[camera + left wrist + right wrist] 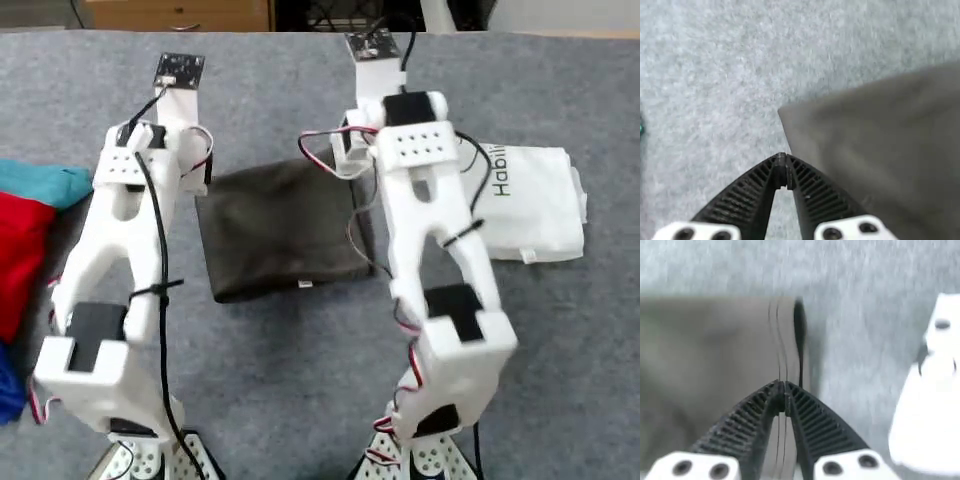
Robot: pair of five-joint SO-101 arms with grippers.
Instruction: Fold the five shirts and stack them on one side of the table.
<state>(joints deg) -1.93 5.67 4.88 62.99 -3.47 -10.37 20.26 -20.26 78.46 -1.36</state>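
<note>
A dark olive folded shirt [281, 231] lies flat between the two arms on the grey table. My left gripper [781, 161] is shut, its tips just off the shirt's [880, 150] corner on the left arm's [128, 205] side, with nothing seen between them. My right gripper [782, 386] is also shut, its tips over the shirt's [705, 350] opposite edge, where the folded layers show. A white folded shirt [527, 201] lies beyond the right arm [432, 200], and it lies beside the right gripper in the right wrist view [925, 410].
At the table's left edge lie a red shirt [20, 255], a teal shirt [45, 182] and a bit of blue cloth [8, 390]. Bare grey tabletop [300, 370] stretches in front of the dark shirt. A wooden cabinet [180, 14] stands behind the table.
</note>
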